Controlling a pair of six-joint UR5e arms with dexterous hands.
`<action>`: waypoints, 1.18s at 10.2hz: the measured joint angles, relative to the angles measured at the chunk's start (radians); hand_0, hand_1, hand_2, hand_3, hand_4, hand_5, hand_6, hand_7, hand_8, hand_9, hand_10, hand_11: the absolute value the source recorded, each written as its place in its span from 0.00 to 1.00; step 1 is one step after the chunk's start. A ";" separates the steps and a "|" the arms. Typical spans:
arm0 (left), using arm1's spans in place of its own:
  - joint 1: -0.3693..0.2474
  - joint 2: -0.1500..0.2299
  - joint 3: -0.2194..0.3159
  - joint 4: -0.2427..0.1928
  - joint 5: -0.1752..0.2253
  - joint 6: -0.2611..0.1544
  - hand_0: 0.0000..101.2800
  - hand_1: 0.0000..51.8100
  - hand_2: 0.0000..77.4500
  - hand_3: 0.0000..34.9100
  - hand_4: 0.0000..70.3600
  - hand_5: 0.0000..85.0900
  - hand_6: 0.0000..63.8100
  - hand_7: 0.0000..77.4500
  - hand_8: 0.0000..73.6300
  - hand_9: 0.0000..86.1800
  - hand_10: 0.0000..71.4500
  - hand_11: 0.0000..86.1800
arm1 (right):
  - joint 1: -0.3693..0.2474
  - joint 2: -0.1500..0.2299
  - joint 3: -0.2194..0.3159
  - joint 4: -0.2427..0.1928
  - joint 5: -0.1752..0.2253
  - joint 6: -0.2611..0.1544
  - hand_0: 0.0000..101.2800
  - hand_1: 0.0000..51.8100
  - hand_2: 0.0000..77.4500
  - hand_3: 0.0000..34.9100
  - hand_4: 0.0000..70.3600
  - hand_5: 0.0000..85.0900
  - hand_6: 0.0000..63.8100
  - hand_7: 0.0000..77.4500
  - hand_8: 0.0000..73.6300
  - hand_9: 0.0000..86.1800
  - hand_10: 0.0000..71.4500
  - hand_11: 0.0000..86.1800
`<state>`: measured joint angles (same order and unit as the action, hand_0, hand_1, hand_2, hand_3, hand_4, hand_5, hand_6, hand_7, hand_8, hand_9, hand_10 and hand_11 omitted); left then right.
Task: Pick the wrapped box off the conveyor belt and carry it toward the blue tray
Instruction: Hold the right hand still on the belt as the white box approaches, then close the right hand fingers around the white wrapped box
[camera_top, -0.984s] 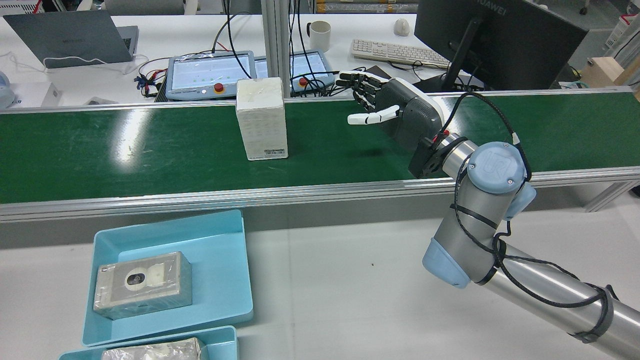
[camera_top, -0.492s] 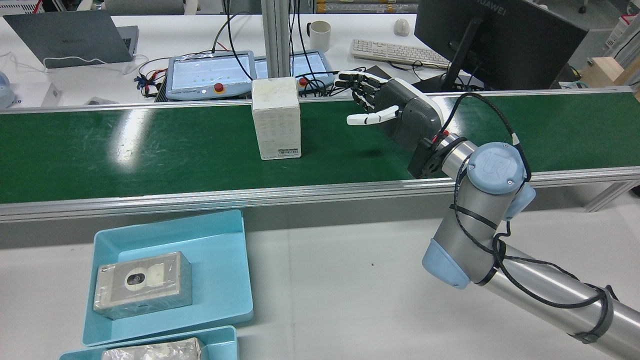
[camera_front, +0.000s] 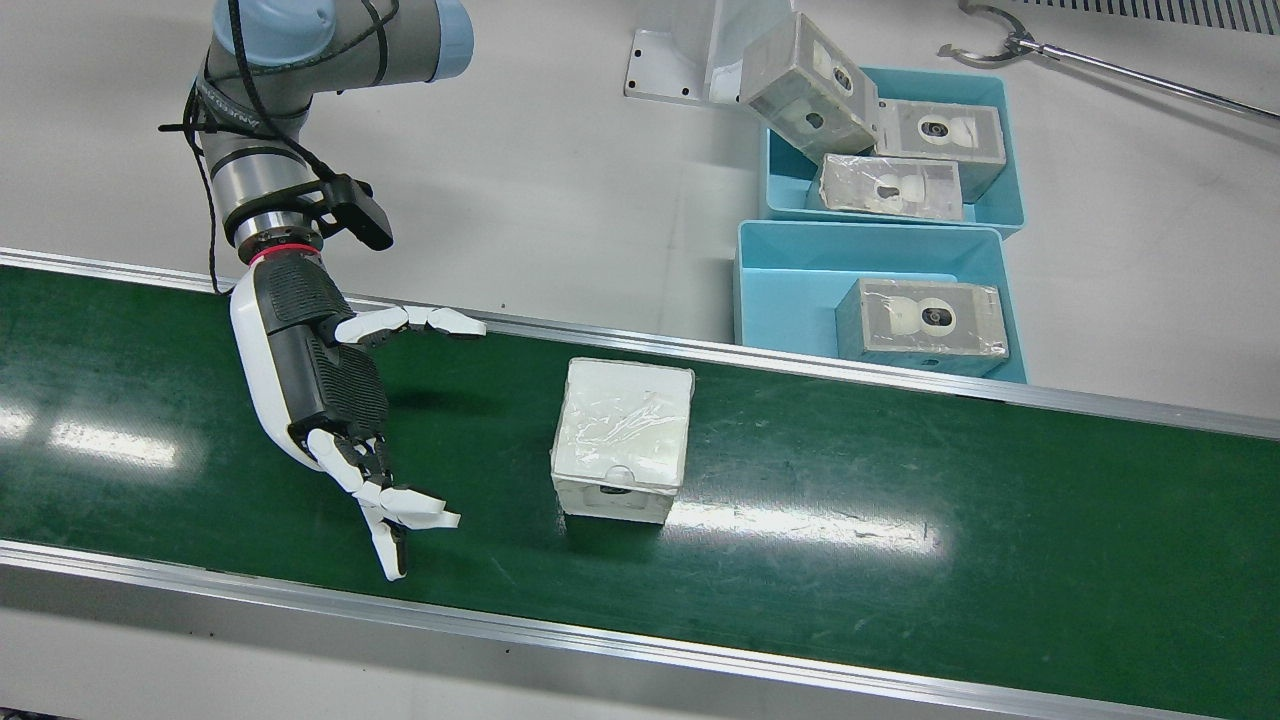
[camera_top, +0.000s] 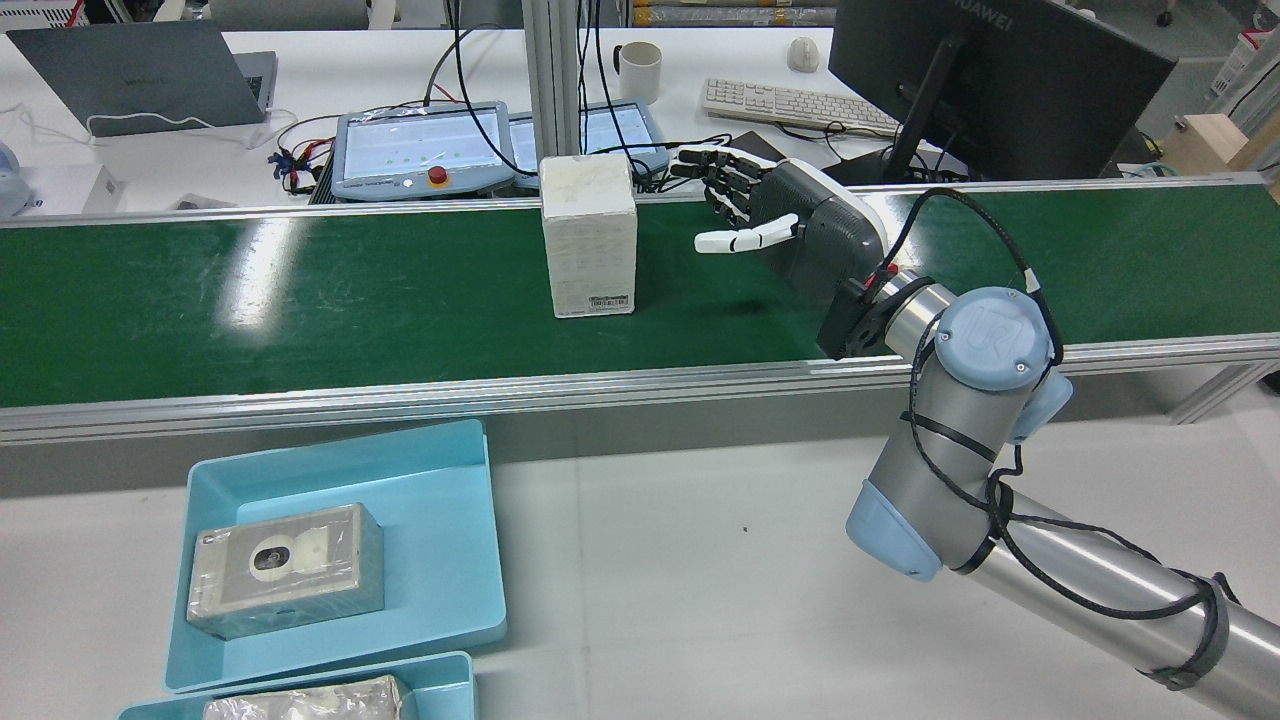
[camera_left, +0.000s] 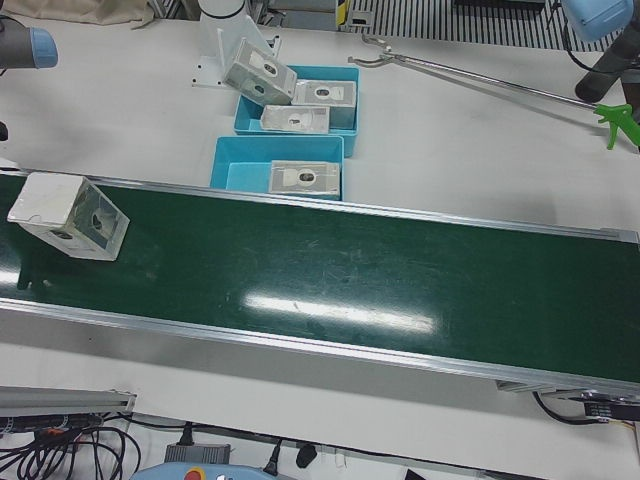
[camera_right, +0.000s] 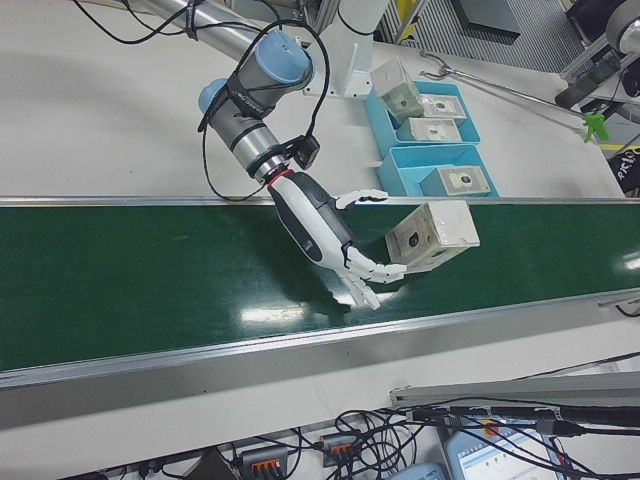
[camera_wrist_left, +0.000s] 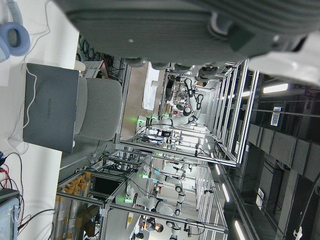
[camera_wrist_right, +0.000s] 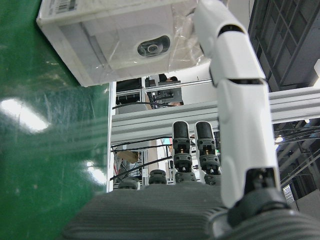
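We are working over the belt (camera_top: 300, 290), which is carrying the upright box (camera_top: 589, 236) near our right hand (camera_top: 790, 235), waiting spread wide and empty with palm facing it so the box can arrive between thumb and fingers (camera_front: 400, 510), while the tray (camera_top: 440, 560) is sitting well apart on the bench.

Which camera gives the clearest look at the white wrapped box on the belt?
The front view: the wrapped box shows whole, clear of the right hand. The rear view shows its side, the left-front has it near the edge, and the right hand view crops it.
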<state>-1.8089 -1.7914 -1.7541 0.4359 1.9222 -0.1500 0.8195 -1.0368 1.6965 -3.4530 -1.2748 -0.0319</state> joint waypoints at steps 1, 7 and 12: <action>0.000 0.000 0.000 0.000 0.000 0.000 0.00 0.00 0.01 0.00 0.00 0.01 0.00 0.01 0.01 0.00 0.01 0.00 | -0.005 -0.004 0.000 0.000 0.000 0.000 0.50 0.39 0.25 0.14 0.22 0.25 0.11 0.28 0.00 0.06 0.00 0.02; 0.000 0.000 0.000 0.000 0.000 0.000 0.00 0.00 0.01 0.00 0.00 0.01 0.00 0.01 0.01 0.00 0.00 0.01 | -0.010 -0.009 0.001 0.000 0.000 0.002 0.50 0.37 0.24 0.15 0.21 0.24 0.08 0.28 0.00 0.06 0.00 0.02; 0.000 0.000 0.000 0.000 0.000 0.000 0.00 0.00 0.01 0.00 0.00 0.01 0.00 0.01 0.01 0.00 0.01 0.00 | -0.014 -0.008 -0.001 0.001 0.000 -0.002 0.50 0.37 0.24 0.15 0.22 0.24 0.10 0.28 0.00 0.06 0.00 0.02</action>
<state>-1.8089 -1.7914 -1.7541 0.4360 1.9222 -0.1500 0.8052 -1.0448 1.6957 -3.4518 -1.2747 -0.0342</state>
